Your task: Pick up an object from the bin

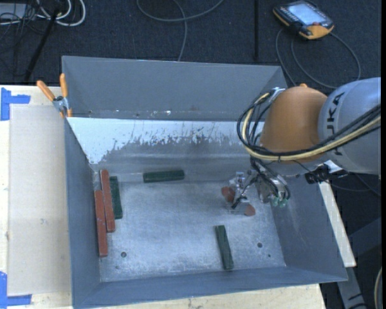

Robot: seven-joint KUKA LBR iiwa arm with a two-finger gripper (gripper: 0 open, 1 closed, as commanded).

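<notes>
My gripper is low at the right side of the bin, close to the floor. Under it lies a short red-brown bar set on a slant, one end showing at the upper left of the gripper and the other at its lower right, with the middle hidden by the gripper. A dark green bar lies on the floor a little below and to the left of it.
Another dark green bar lies near the back wall. Along the left wall two red-brown bars and a green bar lie side by side. The arm with its orange cover and cables overhangs the bin's right wall.
</notes>
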